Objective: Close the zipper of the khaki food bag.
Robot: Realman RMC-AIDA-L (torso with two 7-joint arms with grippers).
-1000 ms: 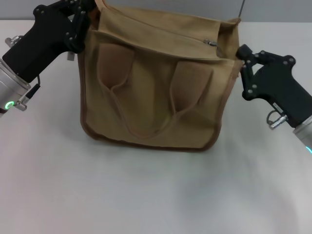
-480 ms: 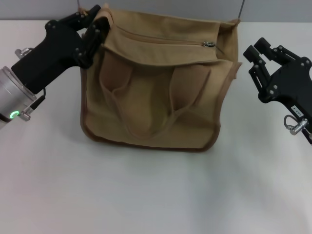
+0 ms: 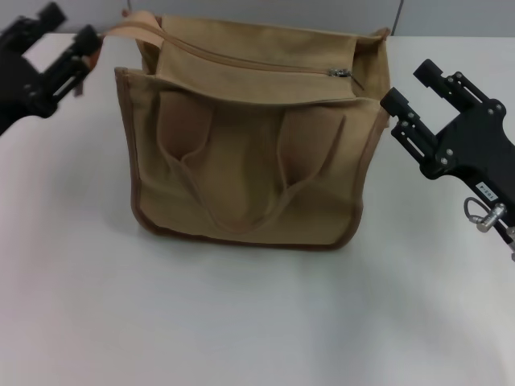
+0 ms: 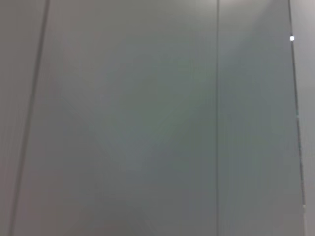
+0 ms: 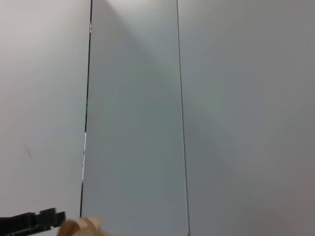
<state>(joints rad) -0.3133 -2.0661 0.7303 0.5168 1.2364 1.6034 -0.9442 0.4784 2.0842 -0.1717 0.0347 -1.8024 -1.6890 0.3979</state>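
The khaki food bag (image 3: 249, 153) stands upright in the middle of the white table, one looped handle hanging down its front. The zipper (image 3: 257, 63) runs across the top, with its small metal pull (image 3: 342, 72) near the bag's right end. My left gripper (image 3: 71, 28) is open at the far left; a tan strap (image 3: 133, 28) reaches from the bag's left top corner to its finger. My right gripper (image 3: 412, 87) is open and empty, just right of the bag's upper right corner. The right wrist view shows the strap's end (image 5: 81, 227).
The white table (image 3: 241, 322) stretches in front of the bag. A grey panelled wall (image 4: 147, 118) fills the left wrist view and also most of the right wrist view (image 5: 221, 118).
My left gripper let go of the bag's top left corner and drew back to the left. The bag's top settled. My right gripper let go of the bag's upper right corner and moved up and slightly away.
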